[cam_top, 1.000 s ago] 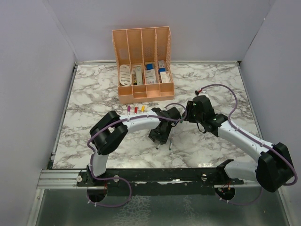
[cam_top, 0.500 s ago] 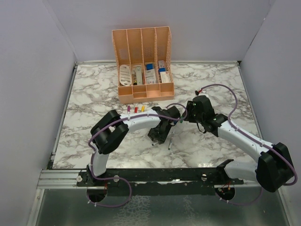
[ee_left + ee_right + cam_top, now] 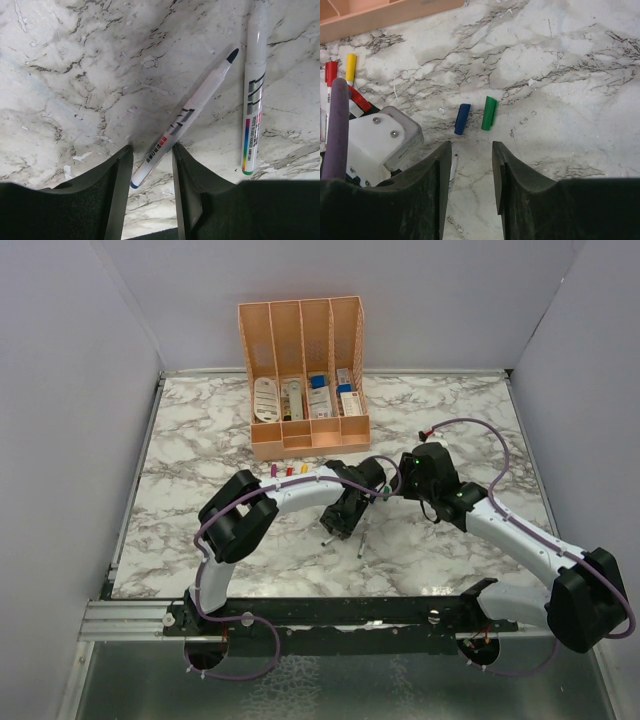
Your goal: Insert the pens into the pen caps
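Observation:
In the left wrist view a blue-tipped pen (image 3: pixel 185 117) lies slantwise on the marble, its rear end between my left gripper's (image 3: pixel 152 147) open fingers. A green-ended pen (image 3: pixel 252 100) lies just right of it. From above, both pens (image 3: pixel 325 537) (image 3: pixel 364 538) show by my left gripper (image 3: pixel 337 523). My right gripper (image 3: pixel 471 144) is open and empty, hovering just short of the blue cap (image 3: pixel 462 119) and green cap (image 3: pixel 489 113). Red (image 3: pixel 330 72) and yellow (image 3: pixel 350 65) caps sit on pens at the left; a purple one (image 3: pixel 274 472) shows from above.
The peach organiser (image 3: pixel 300 370) with white boxes and cards stands at the back centre; its base edge shows in the right wrist view (image 3: pixel 370 15). My left wrist housing (image 3: pixel 380 137) and purple cable (image 3: pixel 337 130) are close to my right gripper's left finger.
My left gripper has shifted slightly toward the far side, and the blue-tipped pen has moved with it. My right gripper has stayed about where it was.

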`<state>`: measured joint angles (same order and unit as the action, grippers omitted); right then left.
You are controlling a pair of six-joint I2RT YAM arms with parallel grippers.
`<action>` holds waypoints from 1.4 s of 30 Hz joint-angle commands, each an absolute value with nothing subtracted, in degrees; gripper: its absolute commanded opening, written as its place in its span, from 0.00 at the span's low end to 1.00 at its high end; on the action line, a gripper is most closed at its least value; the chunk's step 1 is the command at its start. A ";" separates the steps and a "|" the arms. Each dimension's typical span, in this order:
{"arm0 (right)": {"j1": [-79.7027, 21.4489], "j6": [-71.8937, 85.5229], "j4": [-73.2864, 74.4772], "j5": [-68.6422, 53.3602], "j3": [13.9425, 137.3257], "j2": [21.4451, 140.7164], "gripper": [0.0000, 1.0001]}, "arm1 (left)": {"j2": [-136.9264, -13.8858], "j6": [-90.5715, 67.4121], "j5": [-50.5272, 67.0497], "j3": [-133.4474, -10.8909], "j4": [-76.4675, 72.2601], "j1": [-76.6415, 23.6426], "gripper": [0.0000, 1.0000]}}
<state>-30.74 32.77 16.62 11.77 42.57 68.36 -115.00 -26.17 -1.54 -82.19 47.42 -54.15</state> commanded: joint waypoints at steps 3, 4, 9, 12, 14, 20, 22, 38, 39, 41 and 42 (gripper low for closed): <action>-31.28 33.20 15.96 12.64 42.11 66.45 0.38 | -118.80 -24.92 -0.06 -80.22 42.87 -54.49 0.33; -31.29 33.14 15.81 12.59 42.09 66.45 0.38 | -119.01 -25.05 -0.12 -80.12 43.00 -54.43 0.32; -31.29 33.13 15.69 12.22 42.31 66.94 0.38 | -121.37 -25.48 -0.46 -80.68 45.18 -54.06 0.30; -31.28 33.09 15.73 12.30 42.10 66.87 0.38 | -122.17 -25.59 -0.52 -80.28 45.56 -54.05 0.30; -31.28 33.14 15.66 12.35 41.86 66.62 0.38 | -122.63 -25.54 -0.43 -80.01 45.61 -54.05 0.31; -31.29 33.35 15.21 12.30 41.15 66.02 0.38 | -124.79 -25.38 -0.39 -79.80 45.55 -53.59 0.32; -31.29 33.42 15.20 12.28 41.22 65.85 0.38 | -125.71 -25.24 -0.28 -79.80 45.53 -53.21 0.28; -31.27 33.85 15.03 12.36 40.34 64.67 0.38 | -130.46 -23.74 1.23 -79.48 45.40 -52.20 0.00; -31.29 33.77 15.02 12.45 40.24 64.68 0.38 | -130.55 -23.75 1.31 -79.50 45.40 -52.21 0.00; -31.29 33.71 15.03 12.37 40.09 64.90 0.38 | -130.49 -23.98 1.32 -79.17 44.82 -52.17 0.00; -31.29 33.67 15.03 12.19 40.06 65.00 0.38 | -130.05 -24.26 1.43 -78.74 44.13 -52.14 0.00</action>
